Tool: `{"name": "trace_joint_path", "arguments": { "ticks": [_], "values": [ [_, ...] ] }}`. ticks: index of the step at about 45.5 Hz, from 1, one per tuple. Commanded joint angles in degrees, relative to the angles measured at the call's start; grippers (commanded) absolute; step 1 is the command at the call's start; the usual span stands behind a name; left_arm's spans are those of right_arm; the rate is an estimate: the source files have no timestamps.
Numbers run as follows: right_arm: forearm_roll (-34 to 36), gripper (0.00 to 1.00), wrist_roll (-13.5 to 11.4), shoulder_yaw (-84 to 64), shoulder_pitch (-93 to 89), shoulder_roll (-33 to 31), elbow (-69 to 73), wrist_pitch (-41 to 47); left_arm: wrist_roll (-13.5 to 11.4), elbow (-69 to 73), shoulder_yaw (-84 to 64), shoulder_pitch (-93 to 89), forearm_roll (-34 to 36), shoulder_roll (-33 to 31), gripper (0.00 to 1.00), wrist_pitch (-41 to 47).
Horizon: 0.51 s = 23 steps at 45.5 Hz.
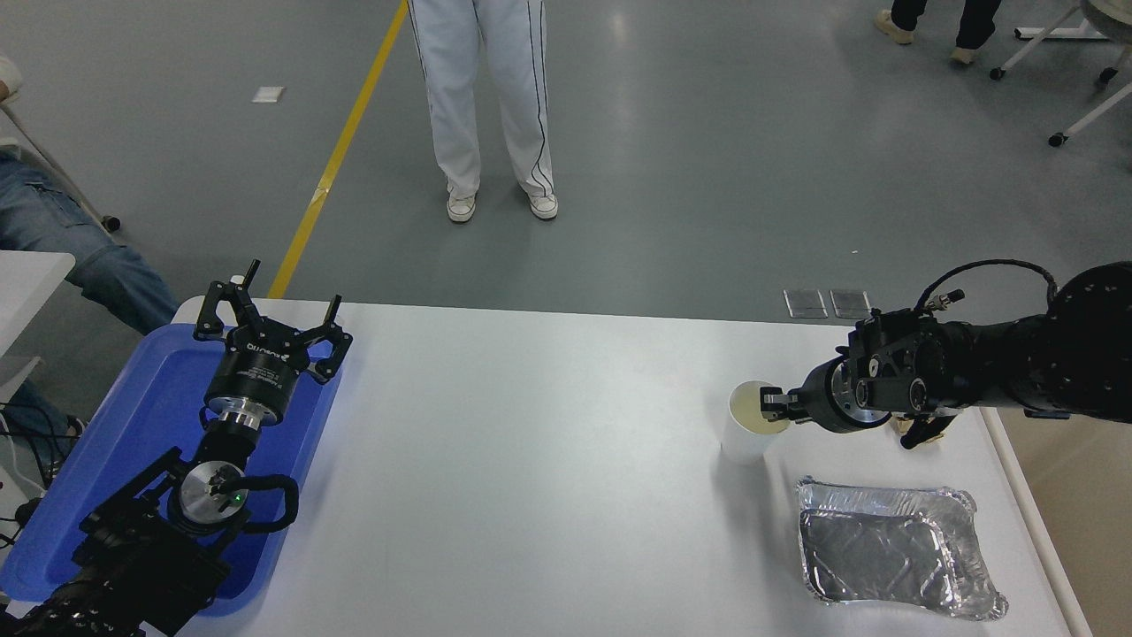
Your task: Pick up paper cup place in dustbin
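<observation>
The right hand (771, 406) is gripping the right rim of the upright paper cup (748, 433), fingers narrowed on it; the left hand (268, 323) is gaping wide.

Wide open white table (531, 460) through the middle, nothing between the tray (133, 425) at the left and the cup (747, 429) at the right. Right claw (771, 407) sits at the cup's right rim. Foil tray (898, 548) lies just below, crowding that side. The arm hides most of a brown paper ball (904, 426) beside the right edge. Left claw (270, 332) is parked over the tray.
</observation>
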Motion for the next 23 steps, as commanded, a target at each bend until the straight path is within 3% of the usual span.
{"name": "trace_joint_path", "arguments": {
  "ticks": [1, 13, 23],
  "values": [
    [2.8, 0.00, 0.1, 0.7, 0.1, -0.2, 0.1, 4.8, 0.0, 0.0, 0.0, 0.0, 0.0, 0.0, 1.00, -0.1],
    [3.5, 0.00, 0.1, 0.7, 2.6, -1.9, 0.2, 6.7, 0.0, 0.0, 0.0, 0.0, -0.1, 0.0, 1.00, 0.0],
    [2.1, 0.00, 0.0, -0.2, 12.3, -7.0, 4.9, 19.9, 0.0, 0.0, 0.0, 0.0, 0.0, 0.0, 1.00, 0.0]
  ]
}}
